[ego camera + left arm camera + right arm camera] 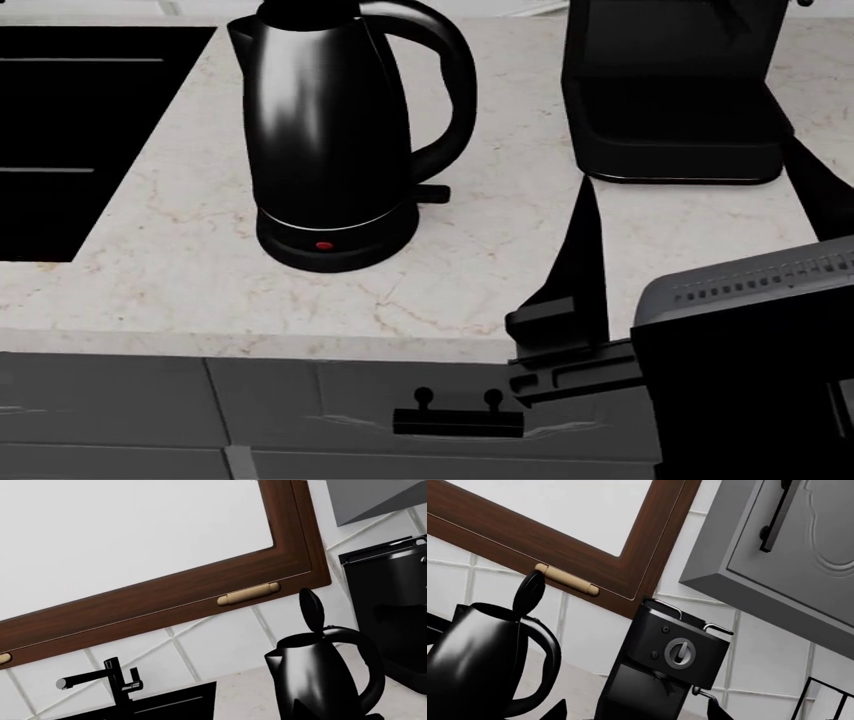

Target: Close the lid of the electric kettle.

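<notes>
The electric kettle (327,130) stands on the pale counter, a tall glossy black jug with a looped handle and a red dot on its base. It also shows in the left wrist view (320,677) and the right wrist view (480,665). The lid (311,607) stands upright, hinged open above the kettle's mouth; it shows in the right wrist view too (529,594). The head view's top edge cuts it off. My right gripper (686,162) is open and empty, to the right of the kettle, in front of the coffee machine; its fingertips (557,711) show wide apart. My left gripper is out of view.
A boxy black coffee machine (674,90) stands right of the kettle, also in the right wrist view (667,665). A black sink (67,130) with a black tap (113,680) lies left. A brown window frame (200,595) and a grey wall cabinet (787,555) are above. Grey drawers (200,420) are below the counter edge.
</notes>
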`<state>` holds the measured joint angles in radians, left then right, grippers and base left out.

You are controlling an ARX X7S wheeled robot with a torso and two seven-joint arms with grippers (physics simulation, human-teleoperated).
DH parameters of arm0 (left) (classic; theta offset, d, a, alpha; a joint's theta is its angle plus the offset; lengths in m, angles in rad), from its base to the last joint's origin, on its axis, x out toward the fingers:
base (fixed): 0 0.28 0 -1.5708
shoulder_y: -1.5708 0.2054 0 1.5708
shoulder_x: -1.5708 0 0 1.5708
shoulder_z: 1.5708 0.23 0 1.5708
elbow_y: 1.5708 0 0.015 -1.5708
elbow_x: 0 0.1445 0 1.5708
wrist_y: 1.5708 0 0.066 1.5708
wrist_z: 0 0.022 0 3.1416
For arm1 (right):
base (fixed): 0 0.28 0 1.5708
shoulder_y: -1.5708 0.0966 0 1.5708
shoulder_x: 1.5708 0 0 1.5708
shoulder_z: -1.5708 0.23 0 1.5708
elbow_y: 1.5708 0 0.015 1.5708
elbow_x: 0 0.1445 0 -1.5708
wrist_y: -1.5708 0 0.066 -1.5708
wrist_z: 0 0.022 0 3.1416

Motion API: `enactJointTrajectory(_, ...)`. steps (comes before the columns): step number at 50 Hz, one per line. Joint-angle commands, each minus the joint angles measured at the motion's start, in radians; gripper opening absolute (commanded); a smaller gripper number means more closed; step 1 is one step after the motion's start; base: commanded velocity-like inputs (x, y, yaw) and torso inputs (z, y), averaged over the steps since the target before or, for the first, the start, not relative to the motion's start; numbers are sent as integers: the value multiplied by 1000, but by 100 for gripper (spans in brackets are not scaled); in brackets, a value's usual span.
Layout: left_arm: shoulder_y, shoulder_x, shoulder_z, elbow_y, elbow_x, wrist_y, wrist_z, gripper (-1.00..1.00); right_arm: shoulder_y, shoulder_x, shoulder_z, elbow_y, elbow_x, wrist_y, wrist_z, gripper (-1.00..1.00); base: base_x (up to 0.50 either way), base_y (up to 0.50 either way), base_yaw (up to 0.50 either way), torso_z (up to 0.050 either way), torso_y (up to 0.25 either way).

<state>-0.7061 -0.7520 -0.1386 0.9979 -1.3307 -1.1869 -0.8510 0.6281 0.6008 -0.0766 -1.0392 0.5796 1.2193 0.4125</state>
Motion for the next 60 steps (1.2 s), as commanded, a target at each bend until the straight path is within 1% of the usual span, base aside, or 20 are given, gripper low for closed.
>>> enactJointTrajectory(1,-11,-10,13,-1,-7,6,-12,100,32,22,15,9,102,4,73,100,0,0,0,0,0)
enactJointTrajectory(2,-11,-11,12,-1,-9,7,-13,100,41,8,39,14,129,23,74,100,0,0,0,0,0)
enactJointTrajectory(4,-12,-14,12,-1,-13,9,-16,100,52,12,30,8,136,30,84,100,0,0,0,0,0)
enactJointTrajectory(5,-15,-16,11,-2,-20,10,-20,100,47,12,42,1,141,-1,79,100,0,0,0,0,0)
enactJointTrajectory(6,-17,-17,13,-4,-19,10,-21,100,62,25,17,1,140,21,93,100,0,0,0,0,0)
enactJointTrajectory(7,-20,-17,16,-4,-13,9,-19,100,58,37,9,-4,143,-6,98,100,348,0,0,0,0)
enactJointTrajectory(13,-2,-16,18,-2,18,25,-1,100,86,89,-77,-4,163,-25,170,100,500,0,0,0,0)
enactJointTrajectory(17,16,-19,18,0,45,38,17,100,105,103,-120,1,164,-33,187,100,500,0,0,0,0)
enactJointTrajectory(25,46,-31,-2,3,56,65,33,100,145,112,-160,0,215,-28,231,100,500,0,0,0,0)
enactJointTrajectory(39,20,-49,-1,5,13,77,6,100,170,132,-183,17,257,-55,264,100,500,0,0,0,1)
enactJointTrajectory(46,31,-54,-2,11,6,88,-4,100,157,120,-137,72,296,-64,280,100,198,0,0,0,1)
enactJointTrajectory(47,30,-55,-2,13,5,89,-5,100,150,108,-110,95,323,-85,261,100,0,0,0,0,0)
enactJointTrajectory(49,27,-56,2,13,0,90,-9,100,177,97,-104,140,340,-98,227,100,0,0,0,0,0)
enactJointTrajectory(53,43,-65,-8,17,-3,99,-11,100,229,84,-153,274,295,-162,114,100,0,0,0,0,0)
enactJointTrajectory(55,52,-68,-11,19,3,103,-8,100,291,81,-203,326,266,-159,68,100,0,0,0,0,0)
enactJointTrajectory(57,57,-68,-10,19,7,107,-7,100,326,67,-204,357,276,-154,52,100,0,0,0,0,0)
enactJointTrajectory(60,69,-69,-12,18,16,115,-2,100,373,52,-254,397,250,-149,24,100,0,0,0,0,0)
